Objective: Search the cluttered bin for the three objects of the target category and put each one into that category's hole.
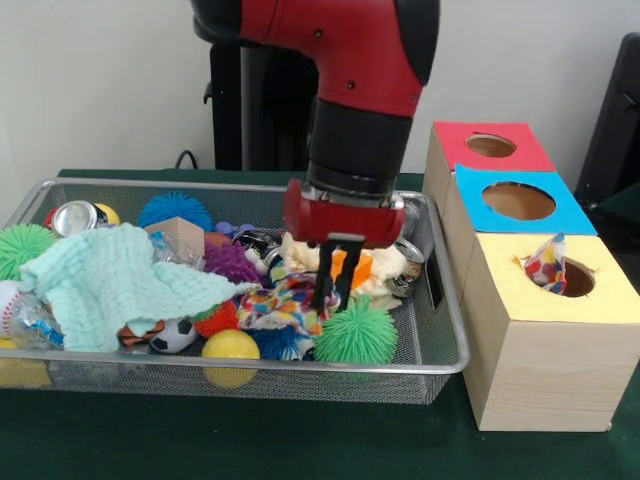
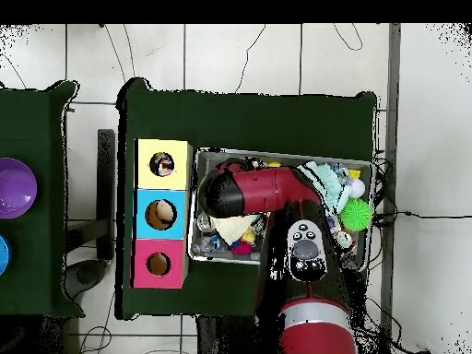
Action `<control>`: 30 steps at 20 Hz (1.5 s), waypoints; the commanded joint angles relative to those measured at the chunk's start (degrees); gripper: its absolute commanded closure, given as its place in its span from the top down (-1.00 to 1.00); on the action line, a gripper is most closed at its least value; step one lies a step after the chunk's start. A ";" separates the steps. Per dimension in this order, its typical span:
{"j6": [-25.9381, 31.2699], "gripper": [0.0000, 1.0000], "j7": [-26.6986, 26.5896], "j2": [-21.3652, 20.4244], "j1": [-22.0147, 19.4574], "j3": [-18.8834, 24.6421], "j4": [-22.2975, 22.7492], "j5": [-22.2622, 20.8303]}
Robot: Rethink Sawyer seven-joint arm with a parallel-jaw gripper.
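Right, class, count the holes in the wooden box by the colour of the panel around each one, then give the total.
Red panel: 1 hole
Blue panel: 1 hole
Yellow panel: 1 hole
Total: 3 holes

I am working over a table (image 1: 300, 440) that is wearing a dark green cloth. A plain off-white wall (image 1: 100, 90) is standing behind it, and a dark chair back (image 1: 615, 110) is showing at the side. From above, a pale tiled floor (image 2: 249, 60) is spreading around, with thin cables (image 2: 120, 55) trailing over it. A second green-covered table (image 2: 37, 277) is sitting beside mine, carrying a purple bowl (image 2: 14, 187).
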 commanded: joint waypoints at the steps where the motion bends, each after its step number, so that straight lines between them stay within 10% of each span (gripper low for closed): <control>1: 5.96 -1.00 2.85 -5.97 -0.87 7.16 10.00 3.35; 30: 8.64 -1.00 5.90 -7.74 -1.30 18.15 11.23 20.49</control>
